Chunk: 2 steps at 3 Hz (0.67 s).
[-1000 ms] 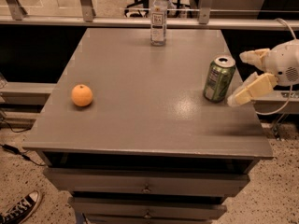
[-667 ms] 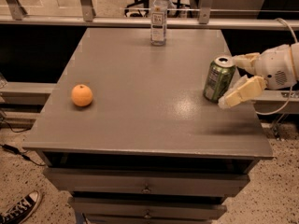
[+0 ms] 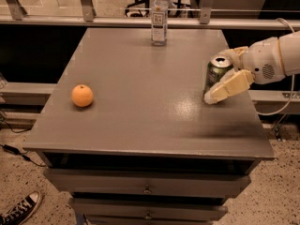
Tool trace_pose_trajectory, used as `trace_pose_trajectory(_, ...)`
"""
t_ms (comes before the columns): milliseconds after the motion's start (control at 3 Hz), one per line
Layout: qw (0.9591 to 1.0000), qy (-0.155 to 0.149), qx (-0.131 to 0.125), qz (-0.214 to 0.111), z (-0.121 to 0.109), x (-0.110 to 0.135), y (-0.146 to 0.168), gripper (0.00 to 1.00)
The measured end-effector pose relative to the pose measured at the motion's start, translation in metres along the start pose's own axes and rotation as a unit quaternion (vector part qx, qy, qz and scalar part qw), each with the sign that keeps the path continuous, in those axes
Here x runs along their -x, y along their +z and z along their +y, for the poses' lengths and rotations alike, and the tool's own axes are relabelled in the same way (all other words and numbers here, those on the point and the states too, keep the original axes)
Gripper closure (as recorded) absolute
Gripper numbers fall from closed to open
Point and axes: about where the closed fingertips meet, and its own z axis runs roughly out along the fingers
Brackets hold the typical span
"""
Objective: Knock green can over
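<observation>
Camera view showed the orange [image 3: 82, 95] nearest, on the left of the table [image 3: 140, 125]. Farther back, the green can [image 3: 215, 73] stood upright near the right edge, between the spread-apart fingers [image 3: 229, 86] of the gripper [image 3: 219, 77]. Recommended: push sideways, high on the can, toward the table's centre. Farthest stood the bottle [image 3: 159, 18]. Its label and the can's markings were unreadable.

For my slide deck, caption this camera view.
Open gripper at the upright green can near the table's right edge; orange and bottle stand apart.
</observation>
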Motion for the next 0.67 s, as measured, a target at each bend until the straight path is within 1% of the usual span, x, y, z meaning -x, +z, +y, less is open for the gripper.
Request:
trace_pose_trajectory(333,0.9999,-0.010,0.003,-0.001,0.013,0.035,-0.003,0.00)
trace_pose_trajectory(667,0.9997,-0.004,0.024,-0.005,0.028,0.060,-0.005,0.00)
